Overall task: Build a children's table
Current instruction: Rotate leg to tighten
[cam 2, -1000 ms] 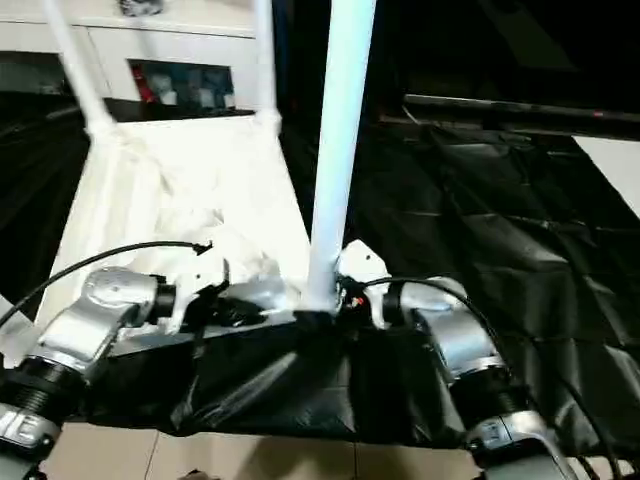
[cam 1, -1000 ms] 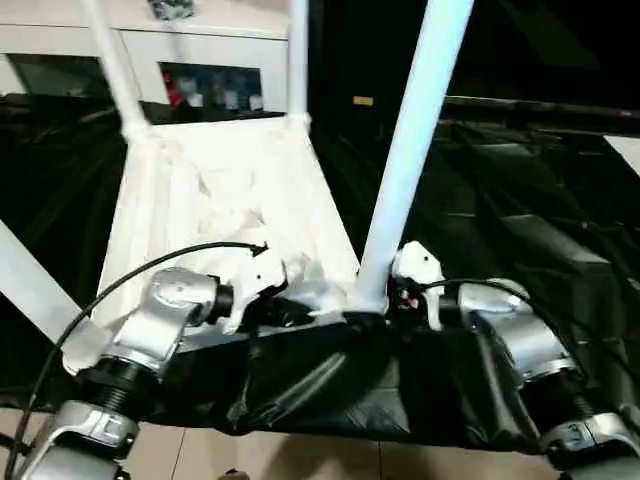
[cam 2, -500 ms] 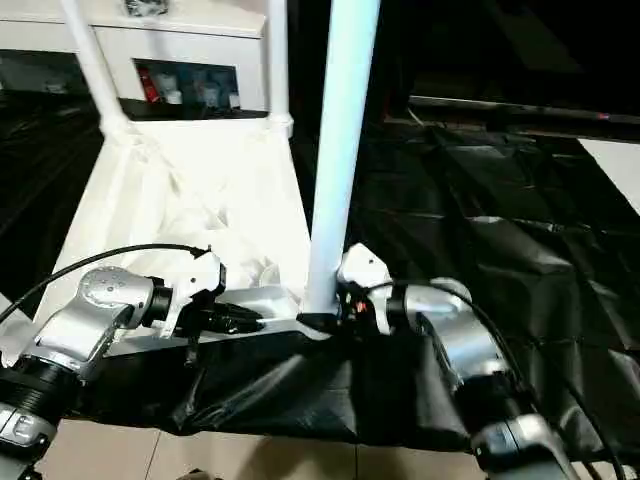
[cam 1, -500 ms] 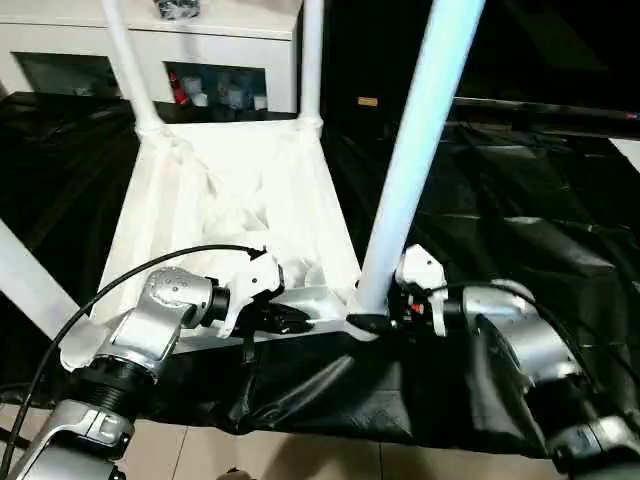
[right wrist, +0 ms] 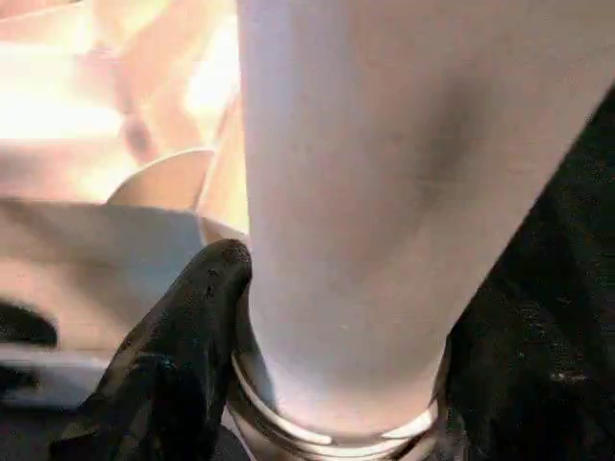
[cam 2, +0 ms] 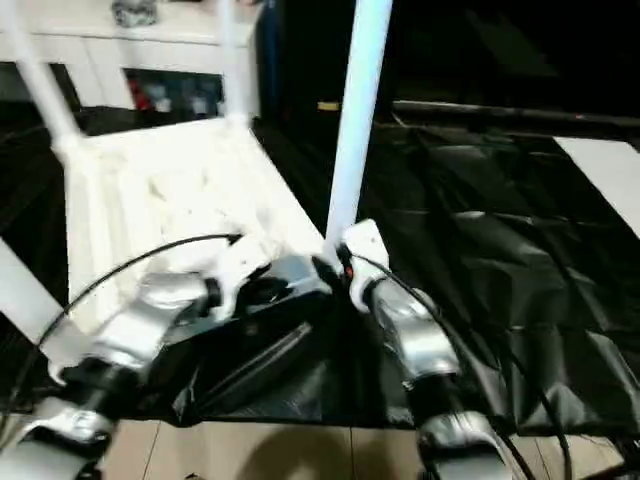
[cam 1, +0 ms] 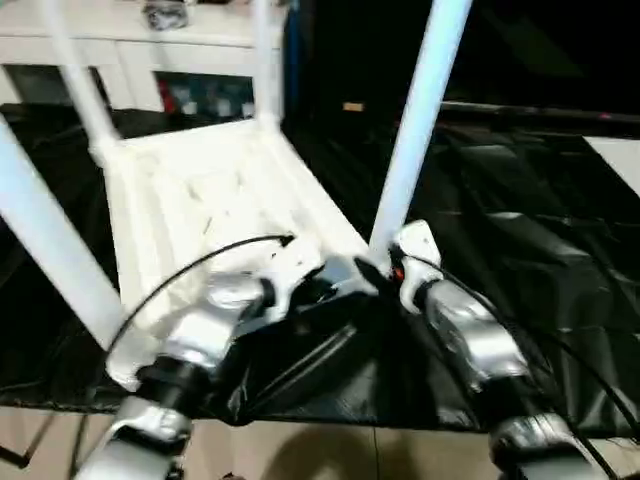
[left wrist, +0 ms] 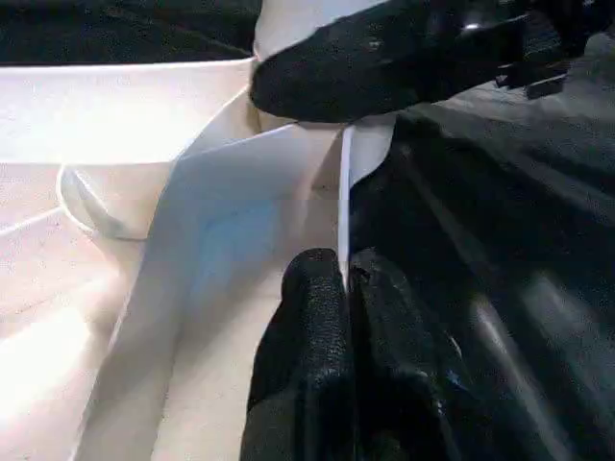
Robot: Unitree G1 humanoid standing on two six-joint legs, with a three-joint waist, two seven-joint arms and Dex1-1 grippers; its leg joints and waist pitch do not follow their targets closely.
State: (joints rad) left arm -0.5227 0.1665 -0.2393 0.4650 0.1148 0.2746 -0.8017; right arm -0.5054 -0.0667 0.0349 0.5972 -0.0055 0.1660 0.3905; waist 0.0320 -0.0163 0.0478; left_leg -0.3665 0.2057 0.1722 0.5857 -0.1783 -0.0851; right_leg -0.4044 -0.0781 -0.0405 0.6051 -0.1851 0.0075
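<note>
From the head camera I see the white table top lying upside down, ribbed underside facing up, on a surface draped in black plastic sheeting. Four white legs rise from its corners: two at the far corners, one at the near left corner leaning out toward the left, and the near right leg standing up from its corner socket.

My left hand is at the near edge of the table top. In the left wrist view its two black fingers are pressed together with the thin white rim of the top pinched between them.

My right hand is at the base of the near right leg. In the right wrist view a black finger lies against one side of the leg, just above the socket ring, and dark material sits against its other side, so the hand is closed around the leg.

Behind the work stands a white cabinet with an open shelf holding small coloured items.
</note>
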